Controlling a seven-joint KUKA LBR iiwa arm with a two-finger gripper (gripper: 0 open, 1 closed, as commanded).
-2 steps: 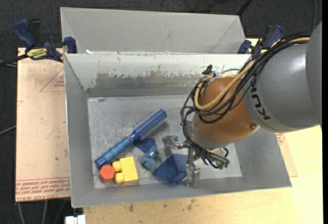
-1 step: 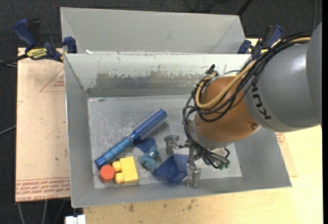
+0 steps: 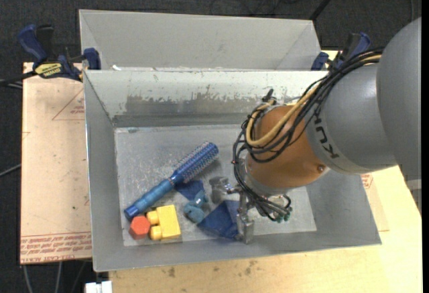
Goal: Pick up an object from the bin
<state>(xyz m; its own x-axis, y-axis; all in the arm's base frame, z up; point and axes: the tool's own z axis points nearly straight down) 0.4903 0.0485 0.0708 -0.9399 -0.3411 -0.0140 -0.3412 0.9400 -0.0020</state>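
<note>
Dark blue crumpled piece (image 3: 218,221) lies just below the head of the blue hairbrush (image 3: 175,179). The tool (image 3: 244,224) sits low at its edge farthest from that brush, probably lined up to grip it; how far it is open cannot be told.

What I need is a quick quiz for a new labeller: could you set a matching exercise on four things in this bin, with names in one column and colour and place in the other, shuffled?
Column one:
1 brush
2 studded block
3 round piece
4 crumpled piece

Column two:
A orange, near the front wall of the bin, towards the view's left
B dark blue, right beside the tool
C blue, lying slantwise across the floor
D yellow, just right of the orange one

Pairs: 1-C, 2-D, 3-A, 4-B
</note>
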